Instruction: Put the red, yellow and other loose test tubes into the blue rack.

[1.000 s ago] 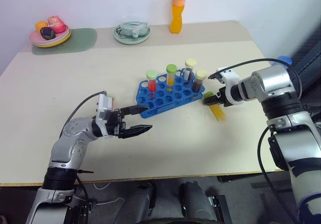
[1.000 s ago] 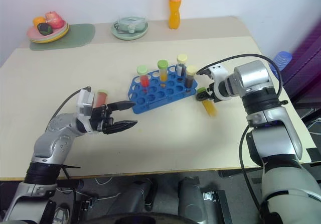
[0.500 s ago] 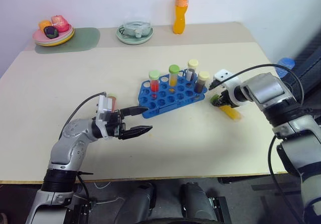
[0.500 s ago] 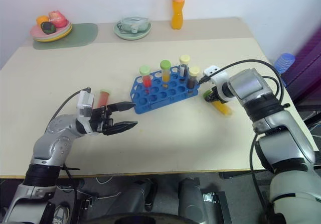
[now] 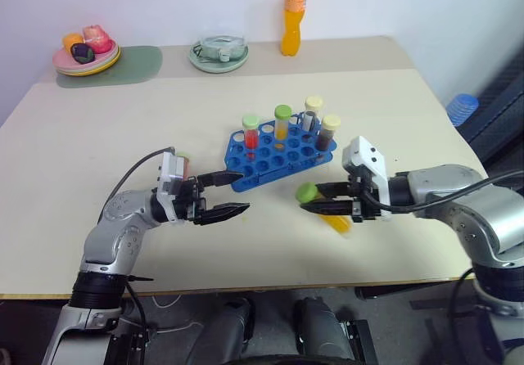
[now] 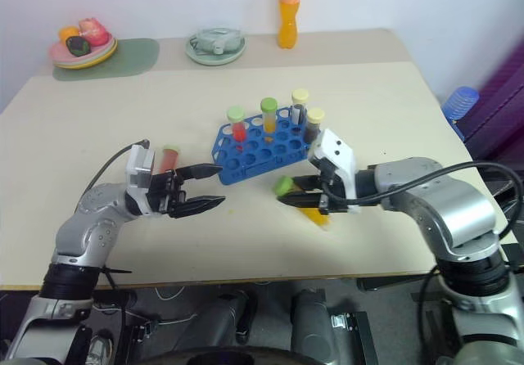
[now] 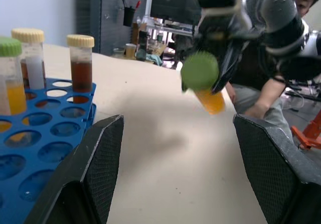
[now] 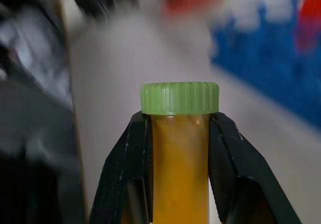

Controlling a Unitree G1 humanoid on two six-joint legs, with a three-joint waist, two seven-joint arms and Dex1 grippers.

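— Bare table (image 5: 270, 242) is seen between both grippers; passage there is unblocked.
— At twelve o'clock the way is barred by the blue rack (image 5: 278, 159), four capped tubes (image 5: 283, 123) standing along its far rows.

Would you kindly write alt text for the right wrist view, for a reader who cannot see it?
The right gripper is shut on an orange-yellow test tube with a green cap, one black finger on each side. Behind, blurred, lie the pale table and the blue rack.
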